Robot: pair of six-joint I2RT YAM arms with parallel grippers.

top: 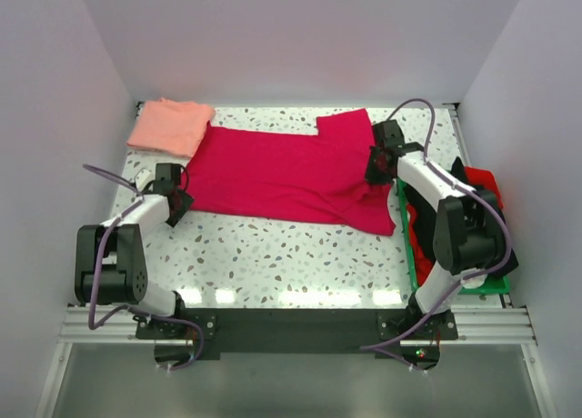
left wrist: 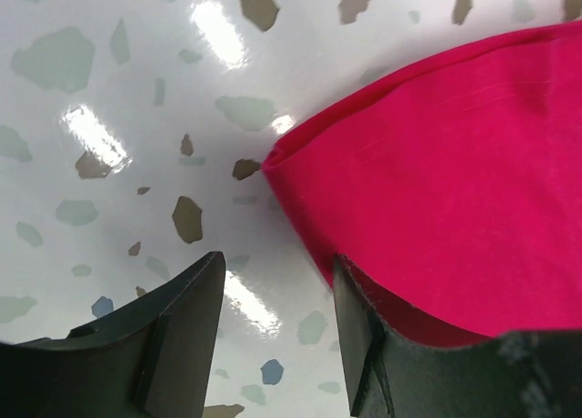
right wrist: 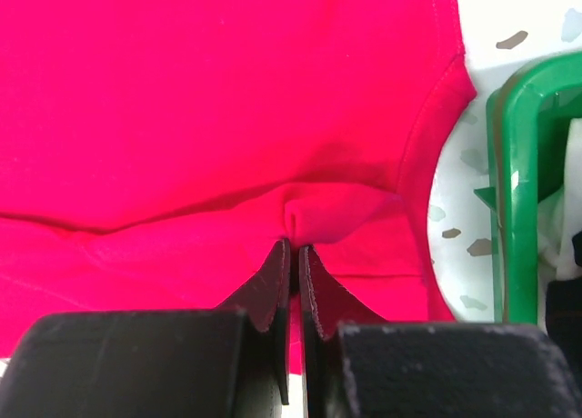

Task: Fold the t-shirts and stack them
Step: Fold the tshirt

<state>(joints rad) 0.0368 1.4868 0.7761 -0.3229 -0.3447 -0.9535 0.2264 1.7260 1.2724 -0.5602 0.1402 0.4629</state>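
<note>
Crimson t-shirt (top: pixel 282 173) lies spread across the table (top: pixel 291 254), just beside the folded salmon-pink t-shirt (top: pixel 170 125) at the far left corner. My right gripper (right wrist: pixel 294 254) is pinched tight on a pucker of it near the green tray (right wrist: pixel 518 164). My left gripper (left wrist: pixel 275 259) gapes wide at the hem corner, holding nothing. I'd work one finger under that corner before closing, then lift both ends evenly
</note>
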